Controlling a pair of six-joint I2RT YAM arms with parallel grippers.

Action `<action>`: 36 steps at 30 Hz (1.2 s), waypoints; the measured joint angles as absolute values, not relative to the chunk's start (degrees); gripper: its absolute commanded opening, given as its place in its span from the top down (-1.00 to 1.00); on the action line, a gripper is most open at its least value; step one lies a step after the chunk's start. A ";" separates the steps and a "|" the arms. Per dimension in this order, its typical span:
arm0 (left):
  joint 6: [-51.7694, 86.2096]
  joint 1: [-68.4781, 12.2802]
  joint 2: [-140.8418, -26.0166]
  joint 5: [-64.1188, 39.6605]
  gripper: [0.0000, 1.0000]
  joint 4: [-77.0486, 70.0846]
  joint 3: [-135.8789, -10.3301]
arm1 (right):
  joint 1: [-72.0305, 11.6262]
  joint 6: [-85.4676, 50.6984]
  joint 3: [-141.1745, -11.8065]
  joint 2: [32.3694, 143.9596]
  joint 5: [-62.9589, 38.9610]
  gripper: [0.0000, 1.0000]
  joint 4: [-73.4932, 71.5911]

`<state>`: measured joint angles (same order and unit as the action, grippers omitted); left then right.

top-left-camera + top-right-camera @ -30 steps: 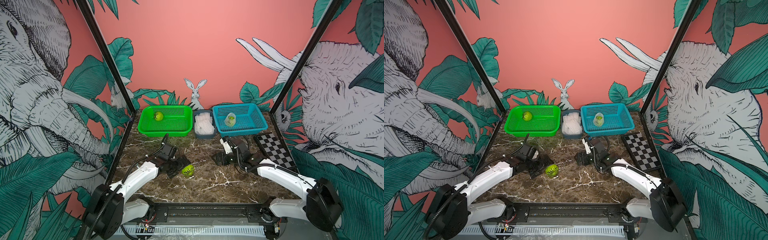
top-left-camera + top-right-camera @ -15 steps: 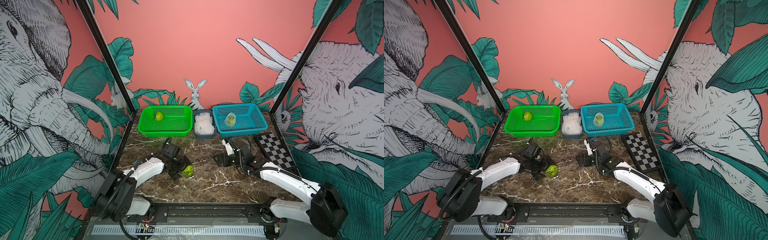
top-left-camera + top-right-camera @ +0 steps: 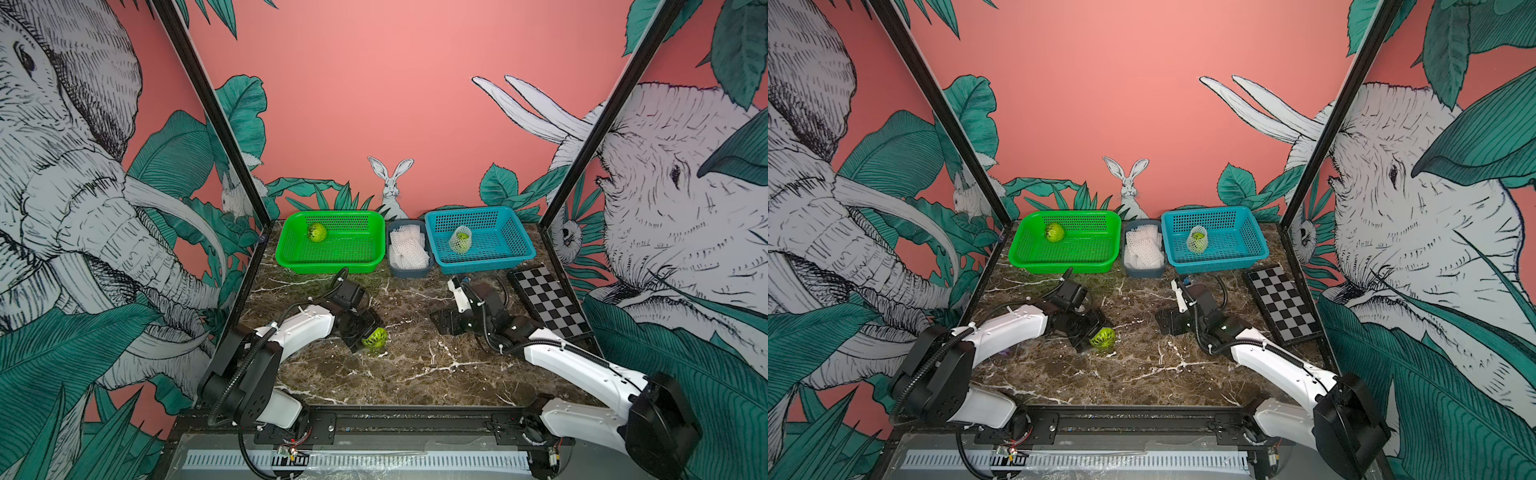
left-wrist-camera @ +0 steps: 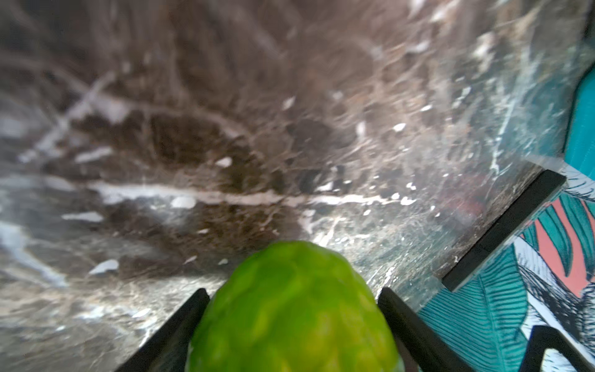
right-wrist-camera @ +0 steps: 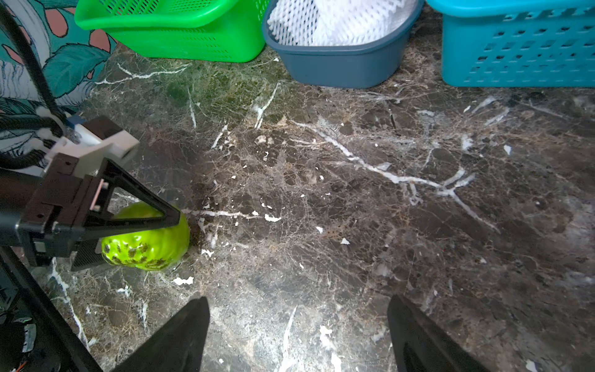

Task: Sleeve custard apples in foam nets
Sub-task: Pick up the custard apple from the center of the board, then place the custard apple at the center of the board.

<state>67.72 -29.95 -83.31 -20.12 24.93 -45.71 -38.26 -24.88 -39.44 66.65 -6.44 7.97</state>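
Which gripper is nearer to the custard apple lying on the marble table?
Left. The left gripper straddles the custard apple; the right gripper hangs open over the table, apart from it.

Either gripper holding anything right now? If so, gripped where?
Left gripper straddles the custard apple across its sides, fruit resting on the table; whether it actually clamps the fruit cannot be told. Right gripper is open, holding nothing.

I read no text, label, brand or number in any view. The green basket, blue basket and grey tub show unmarked plastic, and the checkerboard shows black and white squares only.
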 measured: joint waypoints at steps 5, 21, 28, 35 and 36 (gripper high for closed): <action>58.13 -32.49 -83.33 -8.75 -0.62 32.32 -58.30 | -38.26 -24.23 -39.44 66.65 -5.39 -0.77 8.12; 28.93 -46.83 -80.60 12.34 -0.57 -3.38 -41.30 | -35.94 -21.61 -39.92 60.29 2.70 -0.79 12.97; 27.09 -46.98 -85.91 12.16 -0.55 -28.27 -33.32 | -35.55 -21.65 -40.05 60.55 3.53 -0.79 14.09; 26.94 -47.97 -96.20 9.98 -0.53 -43.07 -32.62 | -35.48 -21.63 -41.56 61.73 3.88 -0.79 15.27; 26.92 -48.21 -97.10 9.91 -0.53 -44.23 -32.62 | -35.48 -21.61 -41.74 61.73 3.92 -0.79 15.31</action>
